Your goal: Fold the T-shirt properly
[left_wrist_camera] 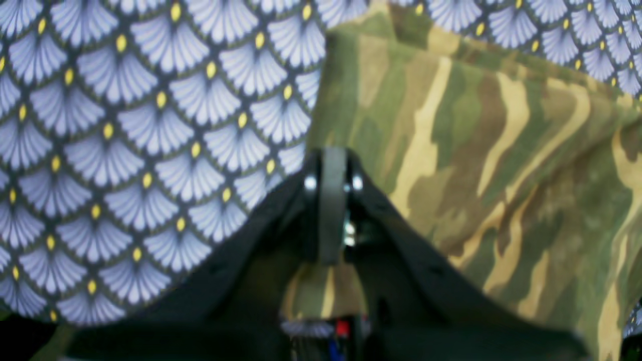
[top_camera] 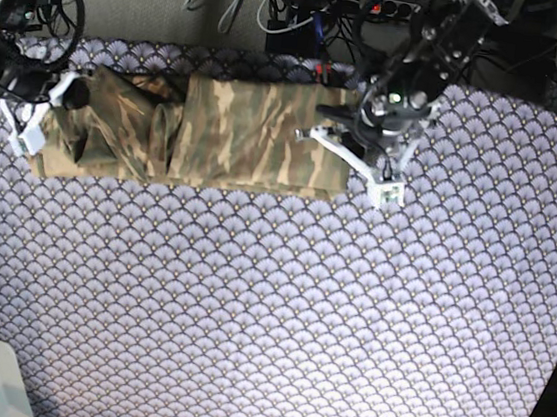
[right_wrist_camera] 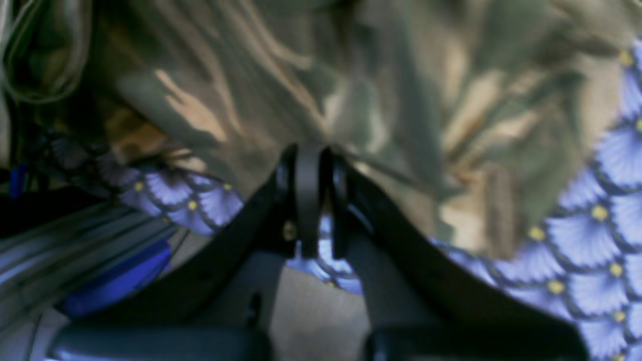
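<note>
The T-shirt (top_camera: pixel 217 131) lies as a long band across the far edge of the purple cloth (top_camera: pixel 277 309), smoother on the base view's right, bunched on its left; left gripper (left_wrist_camera: pixel 331 200) has jaws closed tight, empty and raised by the band's end; right gripper (right_wrist_camera: pixel 308 200) clamped on the crumpled end opp. side; looks like the crosswise fold is in hand; next prob. needs one end lifted & carried over w/o dragging the layers apart.
</note>
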